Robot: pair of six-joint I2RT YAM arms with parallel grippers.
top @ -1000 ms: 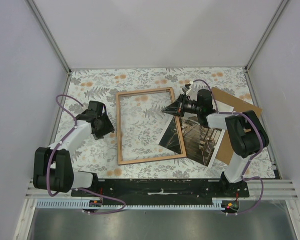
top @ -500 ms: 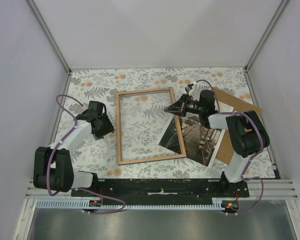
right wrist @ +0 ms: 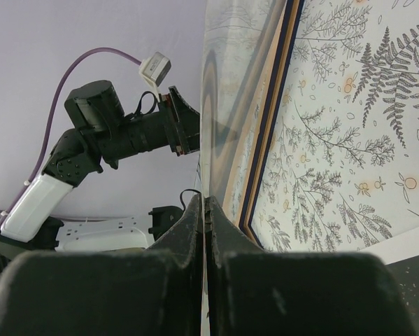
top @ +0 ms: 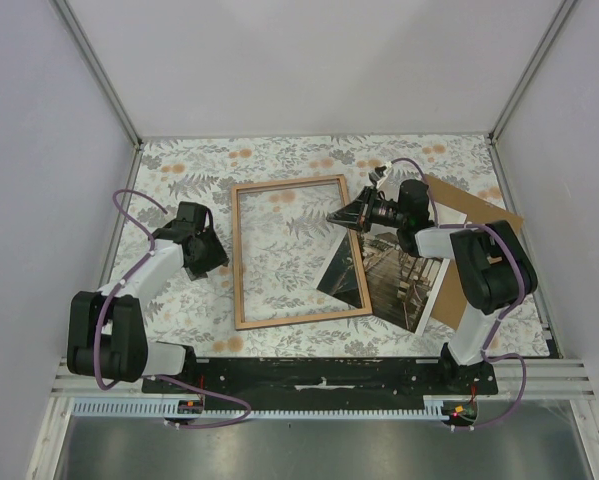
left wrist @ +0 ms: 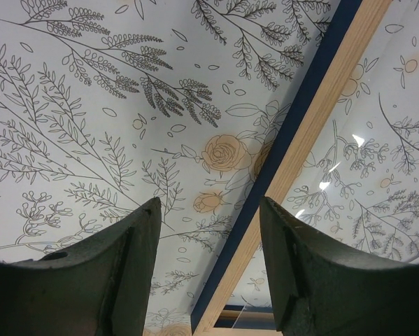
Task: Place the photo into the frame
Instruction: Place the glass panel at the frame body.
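The frame (top: 237, 260) lies flat mid-table, light wood face up; its rim, with a dark blue outer side, shows in the left wrist view (left wrist: 300, 133) and in the right wrist view (right wrist: 268, 154). The photo (top: 389, 275), a dark pier print, lies tilted under the frame's right rim. My right gripper (top: 347, 217) is shut on the edge of a clear sheet and holds that edge raised. In the right wrist view the clear sheet runs edge-on up from my shut right gripper (right wrist: 204, 203). My left gripper (top: 217, 258) is open and empty, low over the cloth just left of the frame (left wrist: 209, 210).
A flat brown backing board (top: 484, 215) lies at the right under my right arm. A floral tablecloth (top: 179, 170) covers the table. Grey walls close in the left, back and right sides.
My right gripper has shifted slightly to the right with the clear sheet's edge in it. The left arm has not moved.
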